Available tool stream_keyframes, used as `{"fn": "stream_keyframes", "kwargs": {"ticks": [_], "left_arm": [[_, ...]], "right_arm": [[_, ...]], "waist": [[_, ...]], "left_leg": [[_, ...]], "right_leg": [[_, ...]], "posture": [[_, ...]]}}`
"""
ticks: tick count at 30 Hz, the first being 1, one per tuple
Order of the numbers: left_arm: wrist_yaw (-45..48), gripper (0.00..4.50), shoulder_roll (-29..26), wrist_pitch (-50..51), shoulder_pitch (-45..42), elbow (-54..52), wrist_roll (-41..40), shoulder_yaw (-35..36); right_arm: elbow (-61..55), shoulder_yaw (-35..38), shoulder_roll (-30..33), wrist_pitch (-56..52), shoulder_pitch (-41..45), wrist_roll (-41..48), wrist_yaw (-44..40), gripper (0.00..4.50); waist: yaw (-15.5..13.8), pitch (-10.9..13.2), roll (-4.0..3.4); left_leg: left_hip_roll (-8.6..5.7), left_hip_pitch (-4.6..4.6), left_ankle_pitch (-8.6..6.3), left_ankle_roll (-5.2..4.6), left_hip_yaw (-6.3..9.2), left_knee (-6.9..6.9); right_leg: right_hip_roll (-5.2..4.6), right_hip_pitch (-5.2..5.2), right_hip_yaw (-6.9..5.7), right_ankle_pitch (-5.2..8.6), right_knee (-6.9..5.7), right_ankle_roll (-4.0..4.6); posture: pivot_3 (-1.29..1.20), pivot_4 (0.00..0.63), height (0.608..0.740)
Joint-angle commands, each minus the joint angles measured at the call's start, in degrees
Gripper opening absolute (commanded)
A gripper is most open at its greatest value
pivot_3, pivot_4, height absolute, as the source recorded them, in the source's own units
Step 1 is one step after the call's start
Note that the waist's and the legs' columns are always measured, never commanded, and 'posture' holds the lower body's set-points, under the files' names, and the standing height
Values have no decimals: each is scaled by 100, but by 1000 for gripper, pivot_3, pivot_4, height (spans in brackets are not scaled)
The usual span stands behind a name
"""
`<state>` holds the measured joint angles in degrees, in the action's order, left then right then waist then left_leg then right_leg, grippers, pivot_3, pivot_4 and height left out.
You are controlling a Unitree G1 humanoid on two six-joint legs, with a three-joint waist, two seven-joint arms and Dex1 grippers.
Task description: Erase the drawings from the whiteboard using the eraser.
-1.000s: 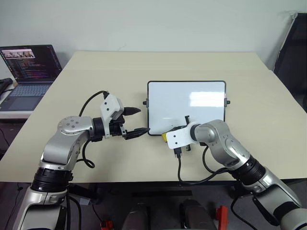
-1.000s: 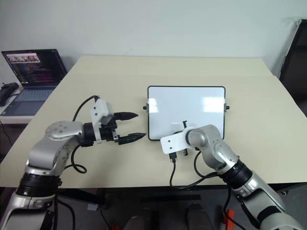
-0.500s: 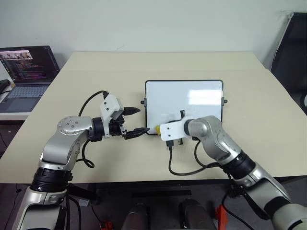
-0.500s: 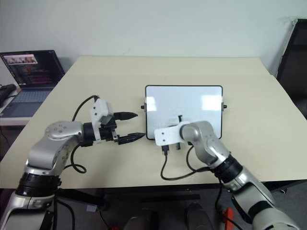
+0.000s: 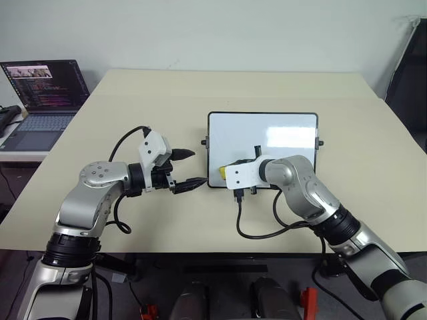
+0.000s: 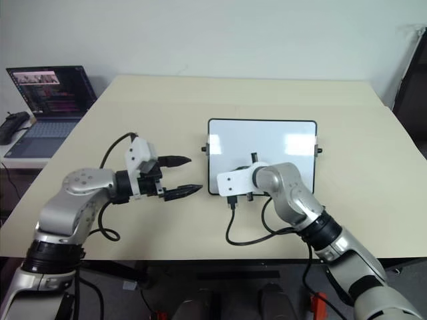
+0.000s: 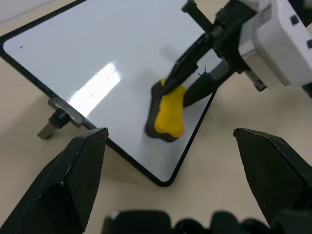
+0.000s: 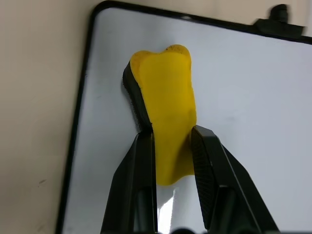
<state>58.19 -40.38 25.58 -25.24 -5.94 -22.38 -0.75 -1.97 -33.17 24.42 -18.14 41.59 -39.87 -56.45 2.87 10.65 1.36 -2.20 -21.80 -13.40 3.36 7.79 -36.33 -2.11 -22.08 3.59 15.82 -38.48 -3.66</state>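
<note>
A beige desk (image 5: 347, 200) carries the whiteboard (image 5: 280, 137), which lies flat ahead of both grippers. A laptop (image 5: 40, 100) is set on a lower surface well off to the far left of the left gripper. The right gripper (image 8: 171, 141) is clenched on the eraser (image 8: 165, 122): its two black fingers (image 8: 139, 195) are pressed against the yellow body from either side, and the dark felt face is held against the board's glossy surface near the corner closest to the left gripper. The left gripper (image 5: 191, 168) is held wide open and empty, just beside the whiteboard's short edge, its fingertips apart from the frame. The eraser lies just beyond that gripper, over the board's near corner. A small blue mark can be made out on the board's visible surface, by the right gripper's fingers.
</note>
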Motion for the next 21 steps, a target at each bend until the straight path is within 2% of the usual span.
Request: {"fn": "stream_keyframes", "kwargs": {"ticks": [1, 5, 11, 12, 18, 21], "left_arm": [[30, 4500, -55, -69, -120, -46, -23, 112], [42, 4500, -50, -78, -159, -23, -17, 100], [64, 4500, -66, -106, -237, 47, -48, 165], [63, 4500, -66, -106, -249, 59, -67, 194], [128, 4500, -130, -135, -275, 159, -79, 288], [208, 4500, -192, -128, -289, 187, -97, 341]], "right_arm": [[185, -57, 274, -91, -254, 17, -347, 659], [-3, 303, 338, -72, -416, 458, -330, 654], [-978, 1627, 218, -505, -440, 2377, -871, 653], [-1116, 1873, 263, -651, -433, 2695, -960, 652], [-1709, 3174, 1379, -1223, -624, 3974, -1454, 652], [-1573, 3732, 2178, -1130, -982, 4176, -1522, 652]], "waist": [[2, 0, 0], [-20, 0, 1], [-27, 11, -4], [-29, 12, -6], [-97, 12, -7], [-117, 13, -7]], "left_leg": [[0, 0, 0, 0, -2, 5], [0, 0, 1, -2, 6, 27], [1, -35, 0, -2, 4, 35], [2, -58, 0, -2, 7, 35], [-2, -123, -5, 4, 6, 37], [-2, -141, -11, 5, 2, 40]], "right_leg": [[-1, 0, 1, 0, 7, -1], [-1, 9, -9, -3, 44, -4], [-10, -14, -7, -6, 58, -2], [-10, -30, -9, -20, 57, 22], [-16, -100, -13, -20, 60, 20], [-17, -115, -12, -14, 70, 18]], "posture": [[0, 150, 740], [0, 150, 740], [0, 150, 740], [0, 150, 740], [0, 150, 740], [0, 150, 740]]}}
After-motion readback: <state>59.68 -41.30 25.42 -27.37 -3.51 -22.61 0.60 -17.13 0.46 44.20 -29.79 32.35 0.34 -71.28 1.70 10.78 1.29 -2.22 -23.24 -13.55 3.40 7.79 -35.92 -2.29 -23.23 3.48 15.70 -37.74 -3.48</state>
